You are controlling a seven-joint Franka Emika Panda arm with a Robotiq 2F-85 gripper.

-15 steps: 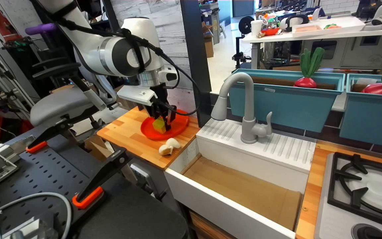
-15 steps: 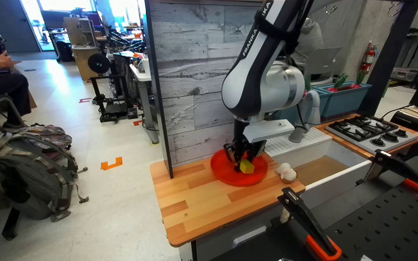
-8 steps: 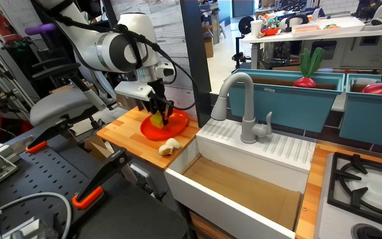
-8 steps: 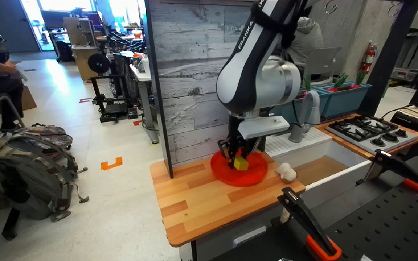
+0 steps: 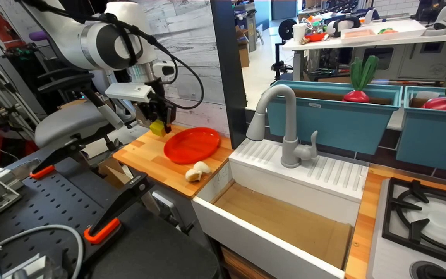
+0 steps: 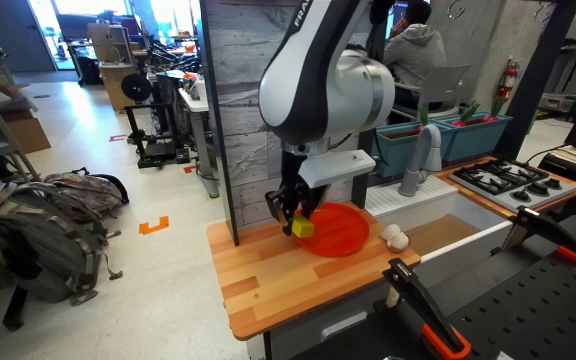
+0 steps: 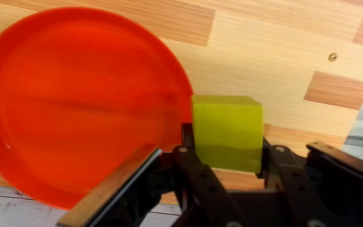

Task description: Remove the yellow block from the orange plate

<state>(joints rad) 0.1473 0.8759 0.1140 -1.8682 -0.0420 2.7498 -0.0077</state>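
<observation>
Carried sideways over the past second, a yellow cubic block [image 6: 303, 227] hangs clamped in the black gripper [image 7: 227, 144] above the wooden bench [image 6: 278, 290], near a round orange-red plastic plate [image 5: 192, 145].

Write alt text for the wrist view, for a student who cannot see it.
A black claw grips a bright yellow cubic block above a wooden countertop. On it, at left, lies a round, shallow, orange-red plastic plate.
</observation>
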